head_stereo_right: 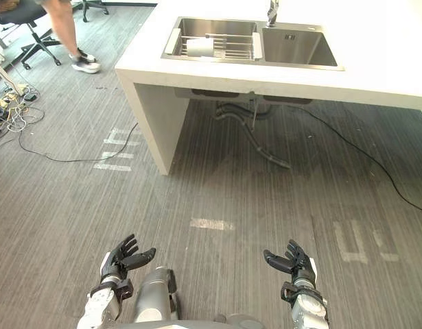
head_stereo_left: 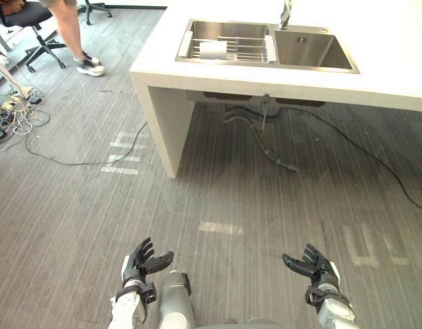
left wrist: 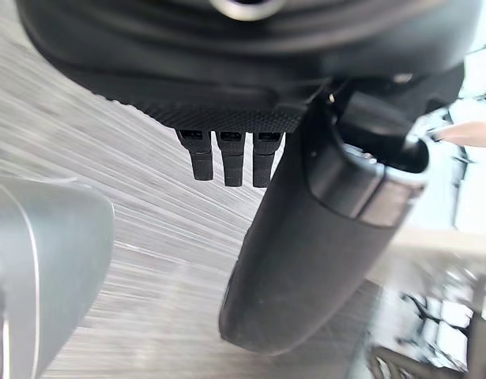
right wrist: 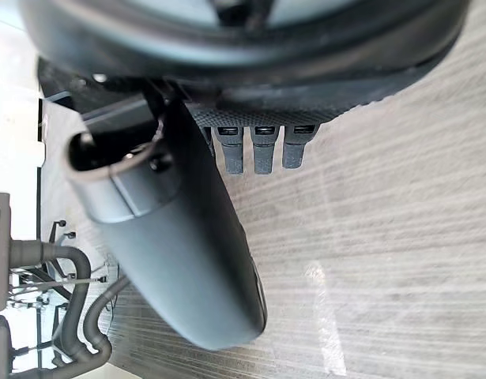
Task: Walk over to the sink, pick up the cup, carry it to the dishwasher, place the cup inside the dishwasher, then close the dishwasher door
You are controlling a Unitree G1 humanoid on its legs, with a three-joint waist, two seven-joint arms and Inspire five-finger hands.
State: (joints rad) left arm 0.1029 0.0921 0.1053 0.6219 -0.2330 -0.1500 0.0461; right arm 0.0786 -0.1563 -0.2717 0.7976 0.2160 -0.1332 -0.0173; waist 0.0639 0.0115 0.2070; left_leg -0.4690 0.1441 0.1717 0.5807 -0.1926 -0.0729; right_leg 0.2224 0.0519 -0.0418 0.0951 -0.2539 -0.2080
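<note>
- The robot is working on the first step, the walk over to the sink. I judge this from the wide stretch of floor lying between it and the white counter on the far side.
- The cup is lying on its side on a wire rack that is spanning the sink's left basin. It is sitting toward the rack's left end, with neither hand touching it.
- The right basin, below the faucet, is looking empty.
- The left hand is hovering low at the near left, fingers spread and holding nothing.
- The right hand is hovering at the near right, likewise spread and empty.
- The next move is calling for closing that gap and then reaching over the counter's near edge. With the cup lying sideways, a grasp round its wall is probably going to suit it best.
- A person is standing at the far left beside an office chair, well apart from the likely path.
</note>
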